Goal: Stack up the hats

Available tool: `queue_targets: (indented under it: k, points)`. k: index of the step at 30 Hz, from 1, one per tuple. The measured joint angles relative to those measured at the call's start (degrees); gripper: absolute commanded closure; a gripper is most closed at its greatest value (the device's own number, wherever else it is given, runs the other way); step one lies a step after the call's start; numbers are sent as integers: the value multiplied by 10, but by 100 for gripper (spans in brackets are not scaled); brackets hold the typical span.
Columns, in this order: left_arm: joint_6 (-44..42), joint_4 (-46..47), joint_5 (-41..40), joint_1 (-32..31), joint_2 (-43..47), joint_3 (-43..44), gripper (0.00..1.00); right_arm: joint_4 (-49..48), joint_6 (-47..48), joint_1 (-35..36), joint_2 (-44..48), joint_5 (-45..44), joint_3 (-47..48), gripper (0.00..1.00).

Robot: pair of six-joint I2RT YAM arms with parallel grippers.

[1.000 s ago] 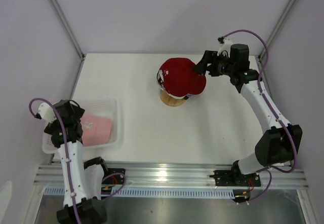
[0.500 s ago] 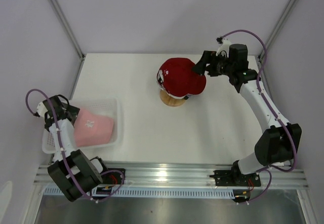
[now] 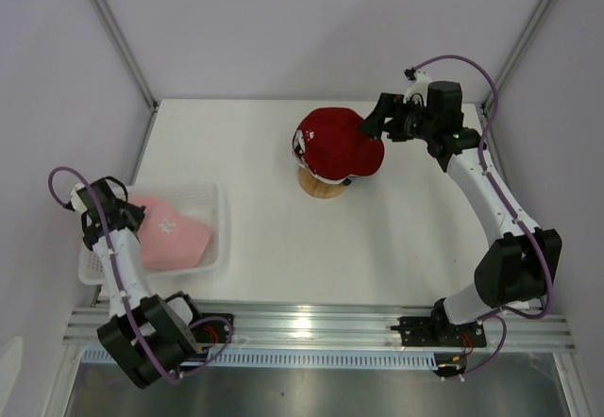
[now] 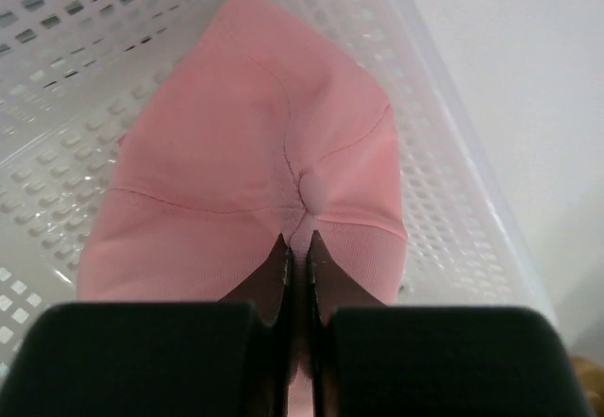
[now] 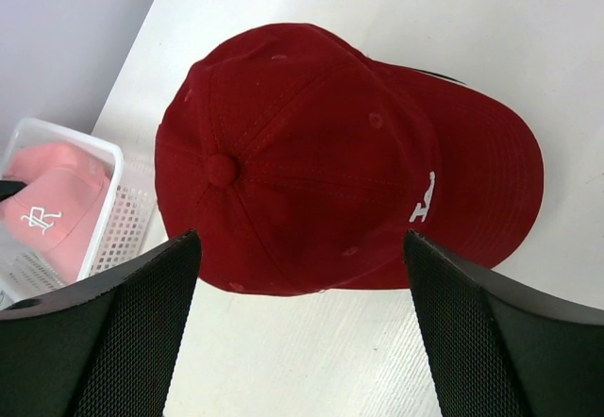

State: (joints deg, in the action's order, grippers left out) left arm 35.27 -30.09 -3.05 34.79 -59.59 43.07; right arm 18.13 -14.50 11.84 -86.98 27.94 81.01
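Since 1 second ago the left gripper (image 4: 296,247) has snapped together from wide apart, and it now pinches a fold of the pink cap (image 4: 236,172) beside its crown button. That cap lies inside the white mesh basket (image 4: 453,181) (its white logo faces up in the overhead view). Well right of the basket, the red cap (image 3: 335,143) sits on the wooden stand (image 3: 319,187). Farther right of the basket again, the right gripper (image 3: 377,123) hovers with jaws spread wide, gripping nothing.
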Motion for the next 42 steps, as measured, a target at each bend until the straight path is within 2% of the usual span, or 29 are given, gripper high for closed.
queue_targets:
  k: [6, 10, 15, 18, 24, 32, 36, 42]
  points:
    - [-7, -30, 77, 0, 105, 24, 99, 2, -16, 0, 0, 17, 10, 8]
    - [10, -49, 139, 0, 172, 89, 99, -4, -40, 0, 0, 49, 50, 4]
    - [75, -19, 224, -7, 212, 144, 99, -102, -115, 5, 14, 115, 50, 3]
    - [147, 36, 241, -49, 206, 139, 99, -191, -180, 19, 33, 135, 7, 3]
    - [282, 110, 102, -272, 150, 134, 99, -391, -330, 72, 61, 133, -139, 2]
    - [478, 96, -72, -460, 5, 189, 99, -507, -384, 157, 61, 83, -229, 2]
    - [542, 90, -111, -515, -53, 227, 99, -523, -376, 187, 60, 60, -230, 3]
    - [586, 101, -137, -546, -88, 252, 99, -502, -362, 197, 48, 27, -228, 6]
